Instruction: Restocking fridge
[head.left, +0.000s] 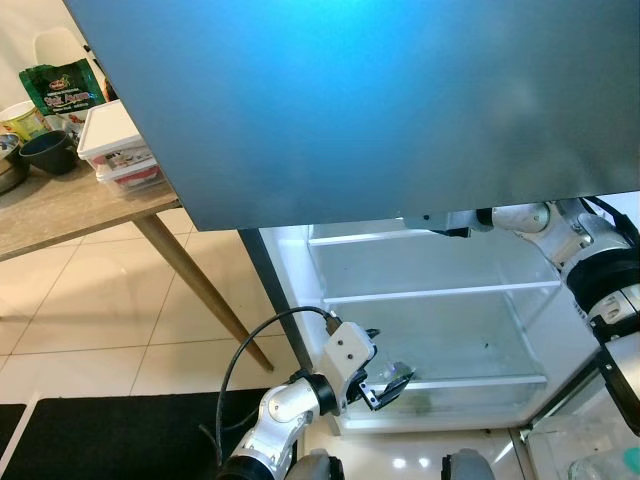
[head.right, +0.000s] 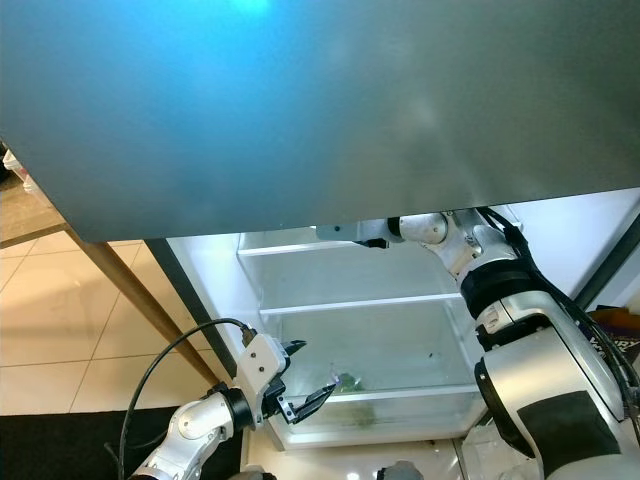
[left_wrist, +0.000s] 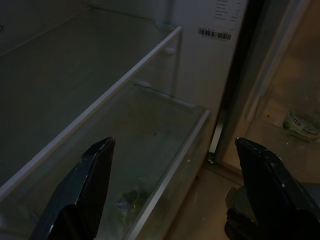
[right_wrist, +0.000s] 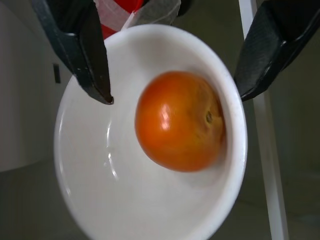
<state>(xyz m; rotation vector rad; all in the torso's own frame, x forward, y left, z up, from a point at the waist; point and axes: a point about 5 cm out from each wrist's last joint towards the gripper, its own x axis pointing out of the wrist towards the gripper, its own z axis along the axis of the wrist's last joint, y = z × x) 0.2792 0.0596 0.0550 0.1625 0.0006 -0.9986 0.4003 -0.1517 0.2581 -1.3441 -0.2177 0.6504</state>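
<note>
The right pincer (right_wrist: 172, 75) is spread wide and empty, reaching into the fridge (head.left: 430, 300); just beyond its fingertips sits a white bowl (right_wrist: 100, 190) holding an orange-red tomato (right_wrist: 180, 120). The left pincer (head.left: 388, 382) hangs open, empty, before the lower drawer (left_wrist: 165, 150).

Cream tiled floor (head.left: 90, 300), glossy, reflecting light. Black mat (head.left: 110, 435) on floor at near edge. Wooden table (head.left: 70, 205) with slanted leg at left, cluttered: green packet (head.left: 62, 85), dark bowl (head.left: 50, 150), stacked white boxes (head.left: 115, 145). Pale wall (head.left: 20, 30) behind table.
</note>
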